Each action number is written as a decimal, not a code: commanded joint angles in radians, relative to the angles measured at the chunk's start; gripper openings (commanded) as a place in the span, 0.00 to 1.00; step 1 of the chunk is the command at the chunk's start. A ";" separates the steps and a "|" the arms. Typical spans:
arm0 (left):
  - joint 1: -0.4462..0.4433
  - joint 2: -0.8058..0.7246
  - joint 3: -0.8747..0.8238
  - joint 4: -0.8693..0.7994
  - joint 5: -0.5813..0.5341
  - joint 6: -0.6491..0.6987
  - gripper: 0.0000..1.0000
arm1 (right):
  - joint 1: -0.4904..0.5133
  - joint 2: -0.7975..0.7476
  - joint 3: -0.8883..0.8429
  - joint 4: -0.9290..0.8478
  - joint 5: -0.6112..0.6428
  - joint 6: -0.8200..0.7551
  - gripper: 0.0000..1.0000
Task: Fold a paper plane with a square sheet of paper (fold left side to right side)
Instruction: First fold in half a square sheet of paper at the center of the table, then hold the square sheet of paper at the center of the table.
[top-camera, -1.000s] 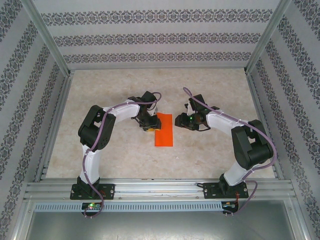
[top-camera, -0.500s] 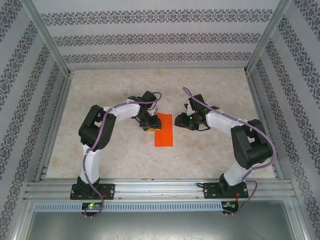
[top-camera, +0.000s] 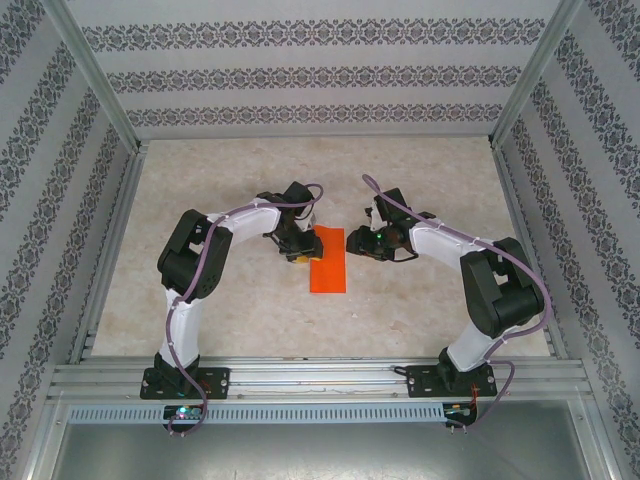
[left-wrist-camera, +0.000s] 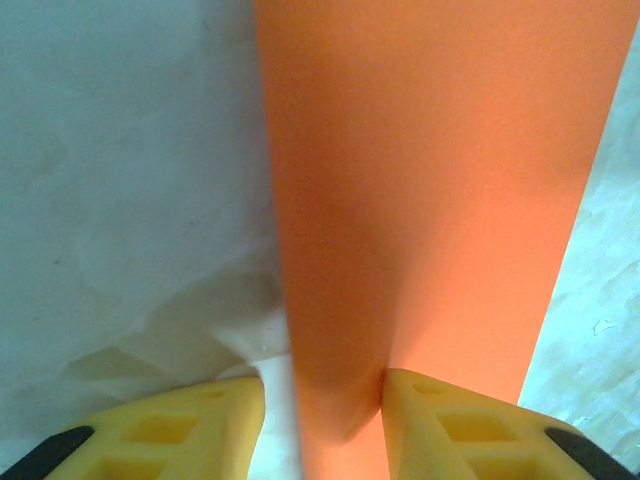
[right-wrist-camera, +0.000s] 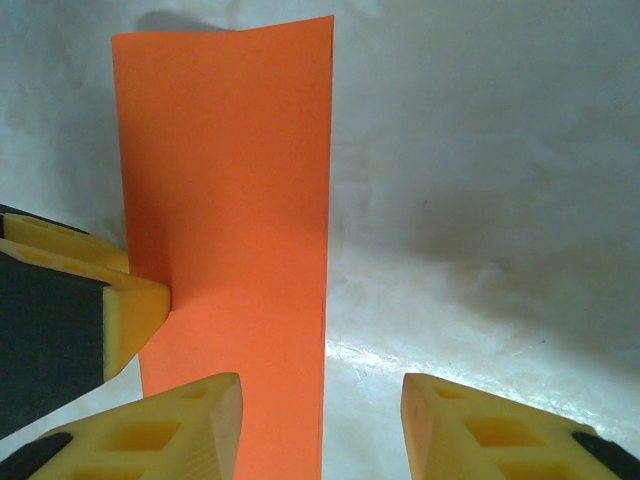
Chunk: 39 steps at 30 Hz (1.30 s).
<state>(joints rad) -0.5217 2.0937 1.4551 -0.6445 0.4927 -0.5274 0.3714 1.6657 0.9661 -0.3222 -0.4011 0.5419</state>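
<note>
Risk, as I judge it: the fold looks soft. A sideways drag or a pinch from either arm could skew the layers or crumple an edge.

Left gripper (left-wrist-camera: 325, 400): yellow fingers apart, straddling the long left edge of the square sheet of paper (left-wrist-camera: 430, 180). The sheet is thin, matte and orange-red, and lies doubled into a narrow strip. One finger (left-wrist-camera: 460, 430) meets the paper. The other finger (left-wrist-camera: 180, 430) is on bare table with a pale gap beside it, so nothing is clamped.

Right gripper (right-wrist-camera: 320, 400): fingers also apart, and the strip's long right edge runs between them. One finger (right-wrist-camera: 160, 430) is over the paper; whether it presses down, I cannot tell.

Top view: the strip lies at the centre of the pale mottled table (top-camera: 430, 180), long axis 12 to 6. The left gripper is at its 10 o'clock corner, the right gripper at 2 o'clock.
</note>
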 joint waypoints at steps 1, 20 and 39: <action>-0.038 0.136 -0.045 0.017 0.021 0.000 0.40 | 0.008 0.016 0.022 -0.008 -0.009 -0.014 0.46; -0.039 0.141 -0.042 0.017 0.025 0.000 0.41 | 0.020 0.048 0.019 0.049 -0.093 0.031 0.43; -0.039 0.140 -0.046 0.020 0.021 -0.005 0.41 | 0.066 0.196 0.062 0.092 -0.159 0.069 0.01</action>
<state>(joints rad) -0.5217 2.0995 1.4643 -0.6544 0.4961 -0.5274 0.4282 1.8297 1.0138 -0.2276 -0.5453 0.6067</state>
